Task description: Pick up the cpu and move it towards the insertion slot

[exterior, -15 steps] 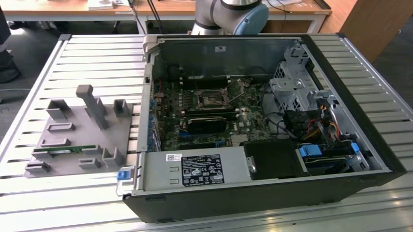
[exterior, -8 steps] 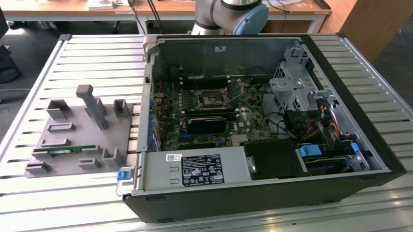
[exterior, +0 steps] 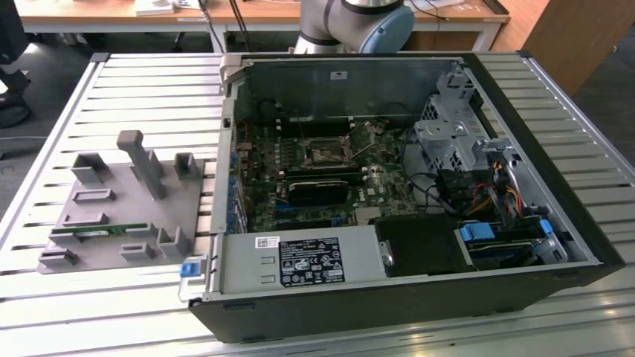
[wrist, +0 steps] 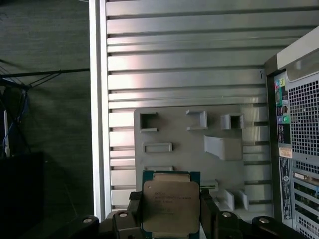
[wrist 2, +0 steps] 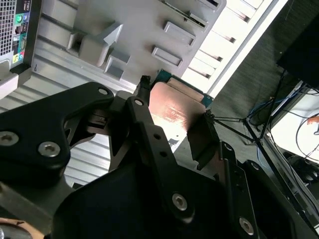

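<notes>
Pinching the cpu [wrist: 171,199] by two opposite edges: gripper [wrist: 170,213], jaws pressed on it, above the grey tray [wrist: 189,149] near the slatted table's [wrist: 189,59] edge. Insertion slot [exterior: 326,154] sits inside the open computer case [exterior: 555,186], unoccupied.

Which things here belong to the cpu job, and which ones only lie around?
Belong to the job:
- cpu, held in the gripper
- insertion slot on the green board

Just lying about:
- grey tray
- memory stick on that tray
- black card
- power supply
</notes>
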`<move>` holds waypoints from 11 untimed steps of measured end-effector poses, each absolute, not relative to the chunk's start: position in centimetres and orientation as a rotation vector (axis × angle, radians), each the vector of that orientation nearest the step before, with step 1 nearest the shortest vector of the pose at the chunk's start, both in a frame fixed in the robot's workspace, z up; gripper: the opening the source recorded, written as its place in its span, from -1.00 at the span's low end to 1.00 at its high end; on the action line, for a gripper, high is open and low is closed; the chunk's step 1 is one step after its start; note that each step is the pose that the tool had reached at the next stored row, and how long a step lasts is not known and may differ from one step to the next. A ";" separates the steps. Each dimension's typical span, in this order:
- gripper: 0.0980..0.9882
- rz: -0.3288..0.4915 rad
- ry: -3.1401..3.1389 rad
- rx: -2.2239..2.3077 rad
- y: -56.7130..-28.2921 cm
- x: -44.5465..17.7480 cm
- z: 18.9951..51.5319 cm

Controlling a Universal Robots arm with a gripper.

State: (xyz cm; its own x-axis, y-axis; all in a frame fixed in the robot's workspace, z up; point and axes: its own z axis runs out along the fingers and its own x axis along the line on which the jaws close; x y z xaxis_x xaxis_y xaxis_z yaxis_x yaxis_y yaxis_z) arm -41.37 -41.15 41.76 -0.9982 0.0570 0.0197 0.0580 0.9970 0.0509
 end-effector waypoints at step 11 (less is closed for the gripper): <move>0.00 -0.080 -3.121 -0.090 -41.1 -39.2 41.7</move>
